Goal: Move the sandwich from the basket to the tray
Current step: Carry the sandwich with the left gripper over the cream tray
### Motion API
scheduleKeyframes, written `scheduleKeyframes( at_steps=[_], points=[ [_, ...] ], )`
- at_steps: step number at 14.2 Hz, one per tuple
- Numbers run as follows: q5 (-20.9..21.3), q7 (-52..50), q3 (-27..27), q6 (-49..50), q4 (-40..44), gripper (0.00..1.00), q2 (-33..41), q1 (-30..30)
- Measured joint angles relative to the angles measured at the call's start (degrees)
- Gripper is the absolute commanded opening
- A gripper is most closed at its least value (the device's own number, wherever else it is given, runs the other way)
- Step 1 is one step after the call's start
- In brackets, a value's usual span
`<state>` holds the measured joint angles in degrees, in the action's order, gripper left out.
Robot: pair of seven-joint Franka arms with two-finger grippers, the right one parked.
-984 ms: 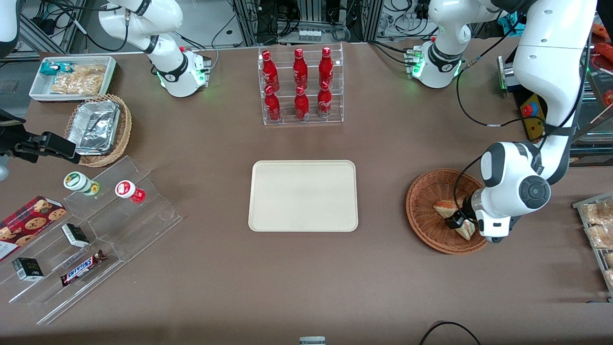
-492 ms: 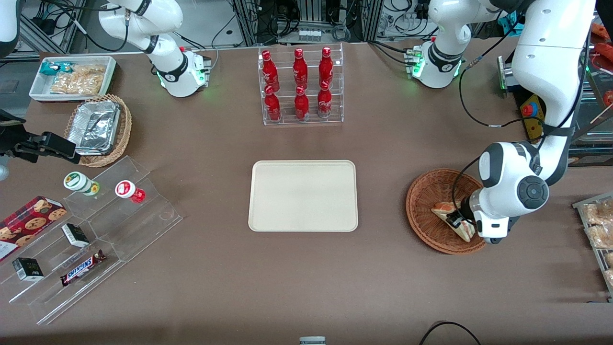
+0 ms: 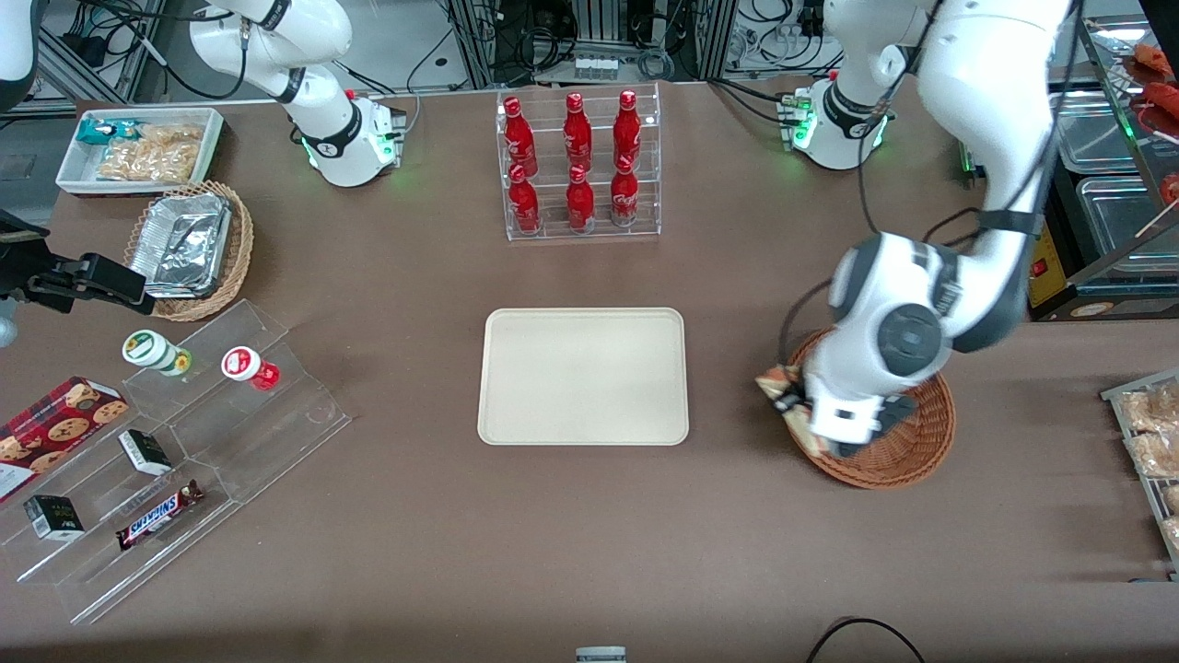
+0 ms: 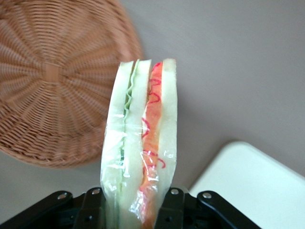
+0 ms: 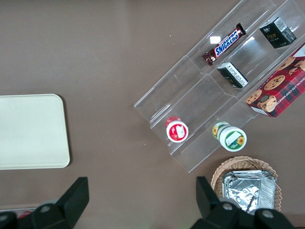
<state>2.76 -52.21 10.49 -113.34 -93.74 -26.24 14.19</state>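
Compared with a second ago, my left arm has swung away from the working arm's end of the table and lifted: the sandwich [image 3: 779, 385] is out of the basket's hollow and now hangs over the basket [image 3: 912, 451] rim on the side facing the tray [image 3: 583, 376]. The basket itself looks to be in the same spot, with nothing I can see left in it.

Between the basket rim and the tray's nearest edge I see a bare strip of brown table [image 3: 737, 516], and the tray surface is bare too. The rack of red bottles [image 3: 578, 164] stands farther from the front camera than the tray, well apart from the arm.

In the wrist view the gripper [image 4: 136, 202] is clamped on the sandwich [image 4: 141, 143], one black finger [image 4: 93, 207] against each bread face, the wedge standing out from the fingers with its green and red filling edge toward the camera
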Motion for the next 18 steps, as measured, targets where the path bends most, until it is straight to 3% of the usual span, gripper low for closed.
scheduleKeyframes(
  at_steps=[5, 9, 16, 18],
  points=[
    [2.05, -0.43, -0.03, -0.03, 5.56, 0.35, -5.84, 13.68],
    [2.05, -0.44, -0.06, -1.18, 12.65, 0.35, -13.61, 21.11],
    [2.15, -0.03, 0.07, -8.25, 20.21, 0.35, -24.57, 24.21],
    [2.25, 0.07, 0.07, -8.4, 20.73, 0.41, -25.05, 24.24]
  ],
)
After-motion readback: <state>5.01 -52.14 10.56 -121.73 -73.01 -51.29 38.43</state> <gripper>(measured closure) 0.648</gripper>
